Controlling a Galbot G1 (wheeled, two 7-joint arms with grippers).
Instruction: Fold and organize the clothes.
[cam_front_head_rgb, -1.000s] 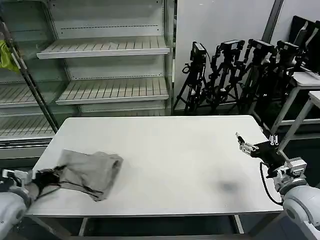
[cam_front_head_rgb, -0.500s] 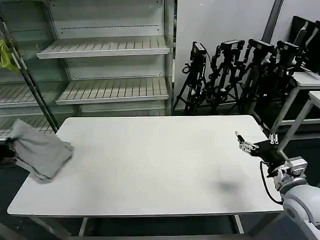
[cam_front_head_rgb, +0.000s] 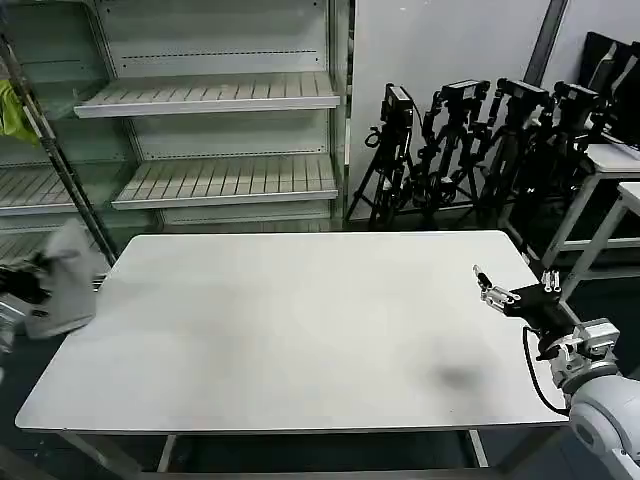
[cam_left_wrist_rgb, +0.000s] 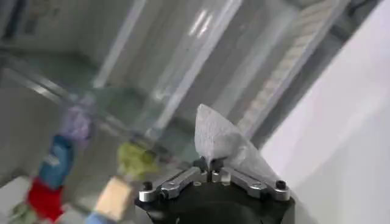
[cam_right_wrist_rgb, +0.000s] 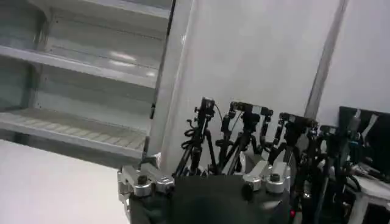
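At the far left edge of the head view, about mid-height, the left gripper (cam_front_head_rgb: 22, 285) hangs beyond the left end of the table (cam_front_head_rgb: 300, 330), clear of its top. It is clamped on a grey shirt (cam_front_head_rgb: 68, 280), which droops from it in a loose bundle just beside the table's left edge, in front of the lower shelves (cam_front_head_rgb: 210, 180) at the upper left. In the left wrist view the left gripper (cam_left_wrist_rgb: 212, 176) sits at the bottom centre with its fingers (cam_left_wrist_rgb: 177, 182) drawn together, pinching a peak of the shirt (cam_left_wrist_rgb: 222, 143) that stands up between them; the white table (cam_left_wrist_rgb: 341, 134) runs along the right side of that frame, and blurred coloured items lie at the lower left.

The right gripper (cam_front_head_rgb: 487, 288) is at the right of the head view, hovering over the table's right end near the edge, with its fingers wide open and nothing between them. In the right wrist view its body (cam_right_wrist_rgb: 207, 198) fills the bottom centre, with a row of tripods (cam_right_wrist_rgb: 256, 140) behind it and the table (cam_right_wrist_rgb: 42, 182) at the lower left.
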